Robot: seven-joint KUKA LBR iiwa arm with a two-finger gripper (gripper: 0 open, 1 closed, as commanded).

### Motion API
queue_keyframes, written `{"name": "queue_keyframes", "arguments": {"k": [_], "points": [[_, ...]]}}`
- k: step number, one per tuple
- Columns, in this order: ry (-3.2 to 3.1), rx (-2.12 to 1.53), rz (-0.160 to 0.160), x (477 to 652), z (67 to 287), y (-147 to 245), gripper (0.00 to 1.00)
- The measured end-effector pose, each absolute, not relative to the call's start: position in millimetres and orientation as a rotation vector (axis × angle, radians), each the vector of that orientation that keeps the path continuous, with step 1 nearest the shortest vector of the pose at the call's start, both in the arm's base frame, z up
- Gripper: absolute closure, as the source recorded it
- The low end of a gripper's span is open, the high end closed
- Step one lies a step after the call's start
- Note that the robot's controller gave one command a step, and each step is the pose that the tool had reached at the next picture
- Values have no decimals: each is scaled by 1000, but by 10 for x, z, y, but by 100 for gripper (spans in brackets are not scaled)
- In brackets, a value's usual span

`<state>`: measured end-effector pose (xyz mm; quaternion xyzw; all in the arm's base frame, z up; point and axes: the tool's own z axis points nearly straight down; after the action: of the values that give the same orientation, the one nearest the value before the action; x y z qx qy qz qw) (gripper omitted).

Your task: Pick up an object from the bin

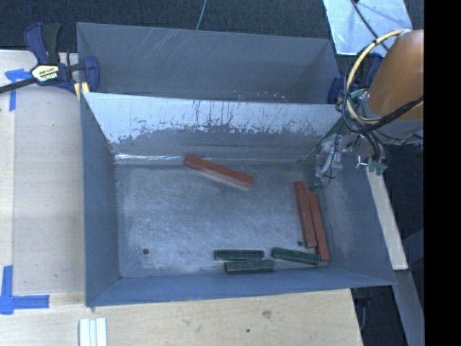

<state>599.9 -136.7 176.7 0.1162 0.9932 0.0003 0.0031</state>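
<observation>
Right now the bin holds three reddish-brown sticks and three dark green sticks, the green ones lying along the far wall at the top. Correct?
No. The camera view shows the three dark green sticks along the near wall of the bin, at the bottom, not the far one. The count of three reddish-brown sticks is right.

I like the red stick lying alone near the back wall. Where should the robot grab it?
Probably at the middle of the lone red stick, coming straight down from above and closing the gripper across its narrow width. It lies flat and slanted, with bare bin floor along both long sides.
</observation>
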Motion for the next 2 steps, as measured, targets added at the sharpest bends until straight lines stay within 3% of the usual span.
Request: {"name": "queue_keyframes", "arguments": {"k": [1,2], "points": [[3073,636,-3,5752,1773,-1487,100],[3099,464,-4,5601,1845,-1459,100]]}}
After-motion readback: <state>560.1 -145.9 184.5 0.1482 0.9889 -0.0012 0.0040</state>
